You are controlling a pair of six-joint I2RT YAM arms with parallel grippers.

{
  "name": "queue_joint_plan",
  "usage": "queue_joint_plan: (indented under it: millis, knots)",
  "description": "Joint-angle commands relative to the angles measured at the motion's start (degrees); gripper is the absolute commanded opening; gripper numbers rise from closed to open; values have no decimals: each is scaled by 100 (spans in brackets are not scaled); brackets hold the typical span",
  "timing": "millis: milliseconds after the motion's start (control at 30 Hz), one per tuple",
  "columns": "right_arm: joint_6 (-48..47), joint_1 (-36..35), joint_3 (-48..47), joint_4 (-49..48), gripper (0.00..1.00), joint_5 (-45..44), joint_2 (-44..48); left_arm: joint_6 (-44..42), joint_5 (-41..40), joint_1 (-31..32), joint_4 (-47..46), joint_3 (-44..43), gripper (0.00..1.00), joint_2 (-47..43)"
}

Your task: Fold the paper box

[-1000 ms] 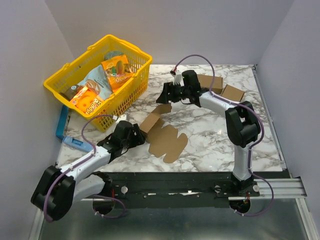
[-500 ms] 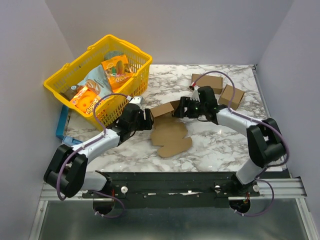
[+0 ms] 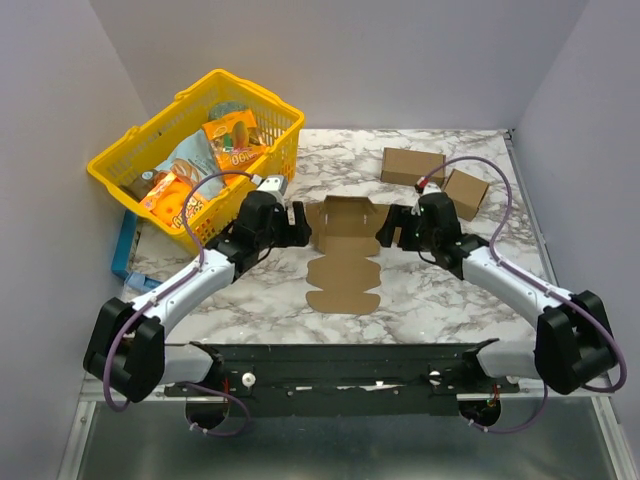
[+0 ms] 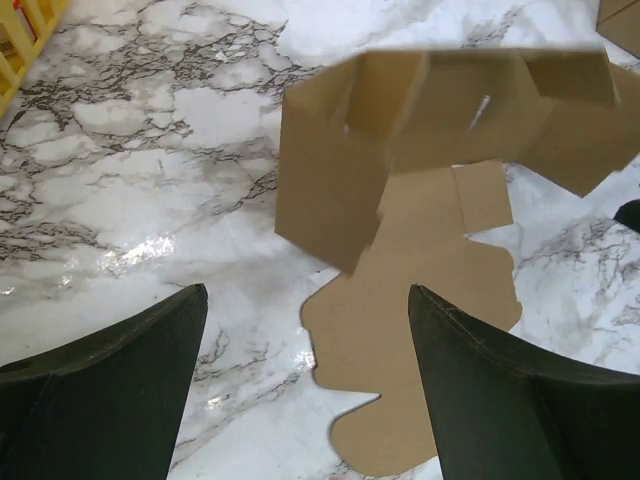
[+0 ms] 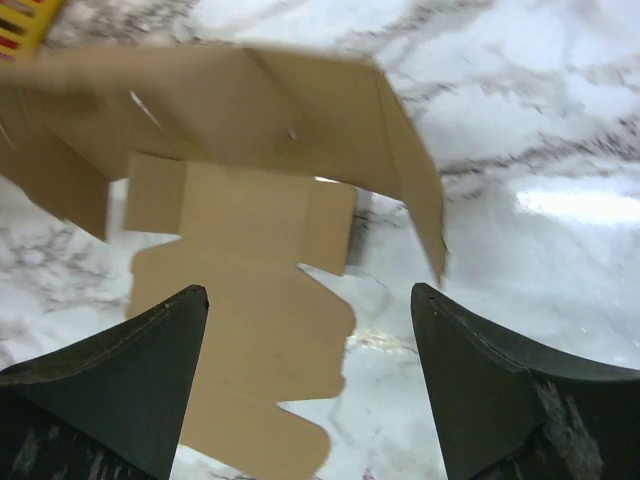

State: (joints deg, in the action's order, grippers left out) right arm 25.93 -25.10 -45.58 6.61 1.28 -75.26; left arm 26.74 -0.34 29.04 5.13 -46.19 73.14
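Top external has the paper box (image 3: 343,255) lying half-formed on the marble surface (image 3: 430,300) between both arms, left fingers (image 4: 110,390) and right fingers (image 5: 500,400) wide open and empty, and it looks light and floppy, so I'd pinch the raised side walls near their creases.

Legible text: none in any view.

Snack packets (image 3: 190,165) in yellow basket (image 3: 285,150), upper left of the top view: printed lettering visible on the orange and blue wrappers, too small and blurred to read.

Paper box (image 3: 343,250), centre: plain brown surfaces.
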Motion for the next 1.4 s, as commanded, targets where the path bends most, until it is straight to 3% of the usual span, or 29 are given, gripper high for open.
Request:
queue_joint_plan:
  millis: [0, 133, 300, 467, 633, 800, 1000, 1233, 1367]
  knots:
    - [-36, -3, 680, 122, 91, -725, 766, 67, 385, -21, 164, -188, 91, 130]
    - [-229, -12, 954, -142, 82, -157, 1496, 252, 780, -108, 59, -503, 91, 314]
    - [51, -12, 911, -11, 83, 460, 1752, 375, 1035, -310, 111, -926, 92, 577]
    - [132, -12, 333, 314, 83, 628, 1313, 8, 1510, -372, 629, -1681, 92, 1069]
    - [-411, -12, -309, 288, 83, 373, 804, -450, 1185, -381, 1139, -2576, 91, 1763]
    - [-765, -12, -1800, 656, 81, 391, -599, -819, 800, -381, 1508, -3211, 87, 2685]
    - [-941, 66, -3148, 1193, 77, -207, -1947, -1127, 334, -355, 1772, -3773, 83, 3249]
    - [-792, 111, -3572, 1228, 76, 268, -2352, -1329, 165, -346, 2054, -4336, 78, 3891]
    - [-827, 137, -3589, 1220, 77, 460, -2396, -1400, 306, -337, 2054, -4451, 65, 4172]
